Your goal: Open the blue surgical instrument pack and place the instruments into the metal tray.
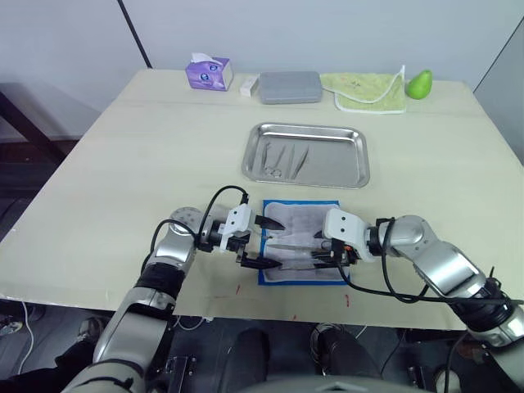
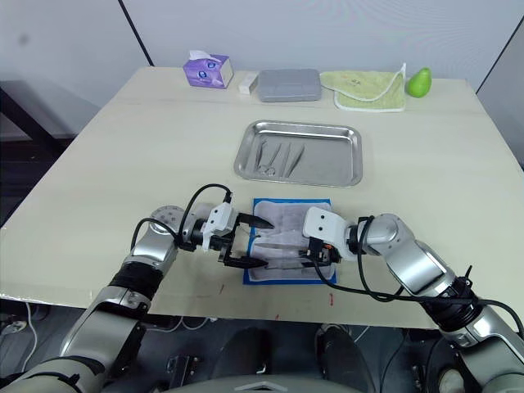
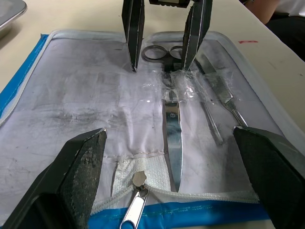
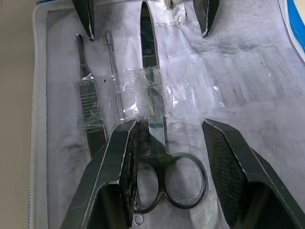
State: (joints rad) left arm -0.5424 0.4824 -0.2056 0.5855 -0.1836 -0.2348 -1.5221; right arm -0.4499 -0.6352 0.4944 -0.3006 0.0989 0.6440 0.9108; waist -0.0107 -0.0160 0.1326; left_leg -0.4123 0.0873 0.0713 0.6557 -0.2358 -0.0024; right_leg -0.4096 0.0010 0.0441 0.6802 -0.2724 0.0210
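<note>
The blue surgical instrument pack (image 1: 270,277) lies open near the table's front edge, its whitish lining (image 3: 81,100) facing up. Taped to the lining are scissors (image 3: 172,129) and two thin silvery instruments (image 4: 88,95). My left gripper (image 1: 273,242) stands open at the pack's left side, its fingers (image 3: 71,176) spread wide over the lining. From the right, my right gripper (image 4: 169,125) is open and low over the lining, its fingers (image 4: 119,176) on either side of the scissors' ring handles (image 4: 183,179). Beyond the pack, the metal tray (image 1: 344,137) holds several instruments (image 1: 282,160).
Along the far edge stand a purple tissue box (image 1: 208,73), a grey case (image 1: 290,87), a yellow-green cloth (image 1: 366,90) and a green pear (image 1: 420,83). The pack's zipper pull (image 3: 136,200) lies at its left edge. The table's front edge runs on the near side of both grippers.
</note>
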